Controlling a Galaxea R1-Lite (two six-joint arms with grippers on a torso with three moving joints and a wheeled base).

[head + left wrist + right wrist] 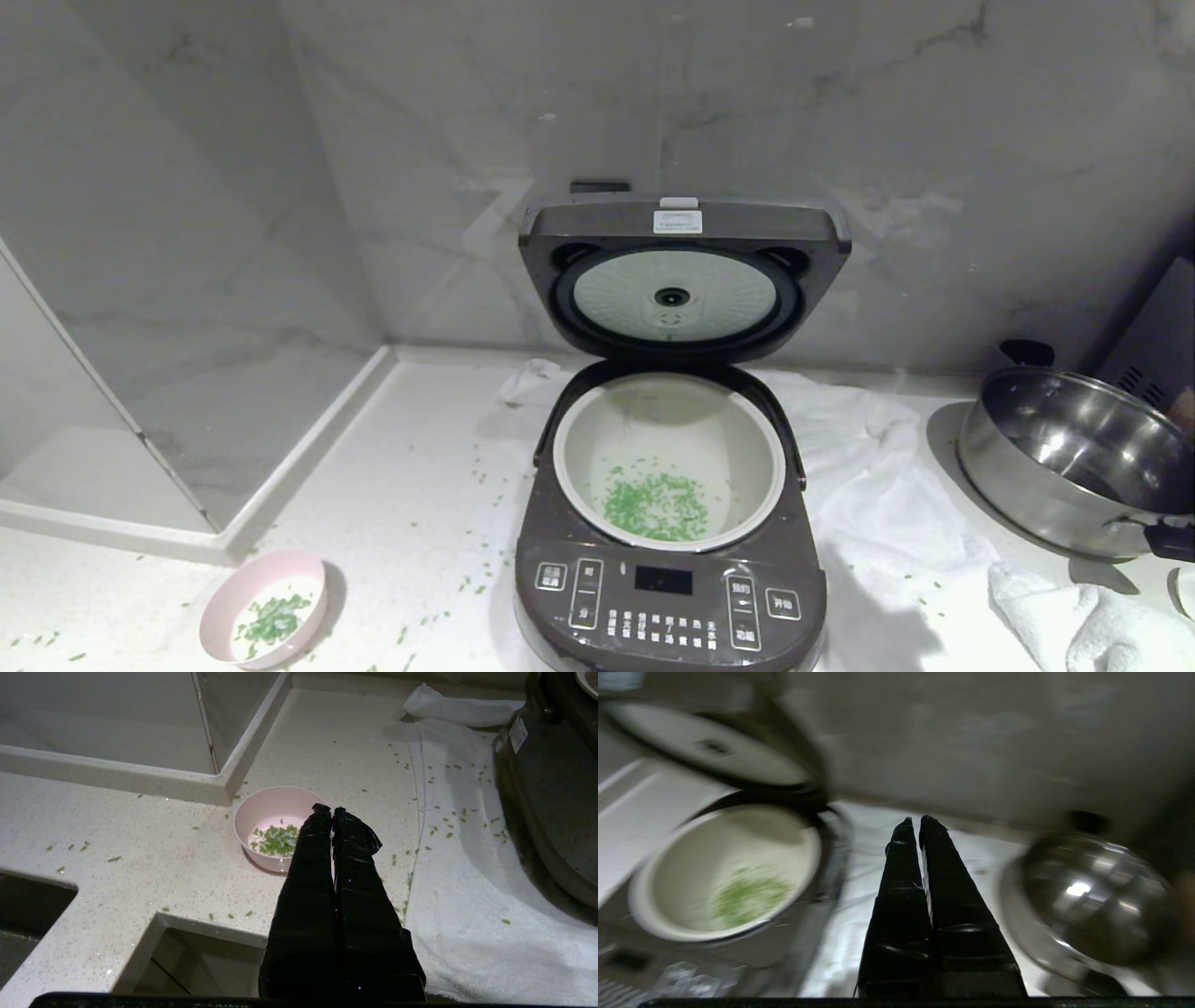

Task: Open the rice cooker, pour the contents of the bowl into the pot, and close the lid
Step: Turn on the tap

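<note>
Marble walls are backing a pale worktop (411, 485). Right claw (914, 820), pressed together and gripping nothing, is hanging between the rice cooker (668, 597) and steel pan (1074, 457). Left claw (329, 810), also pressed together, is hovering beside the bowl (263, 620). Lid (683, 276) is standing raised; green bits (655, 504) are lying in the pot (668, 459).

This is a kitchen. A white speckled counter (392, 485) meets a grey marble wall (840, 112) at the back. On the counter sits a rice cooker (667, 560) with buttons on its front, its lid (684, 275) standing up. Green chopped bits (653, 504) lie in its white pot (667, 457). A shiny steel pan (1092, 896) sits past the right gripper's fingertips (906, 828). A small pink bowl (273, 823) rests beside the left gripper's fingertips (322, 812). White towels (887, 495) are spread out under the cooker.
</note>
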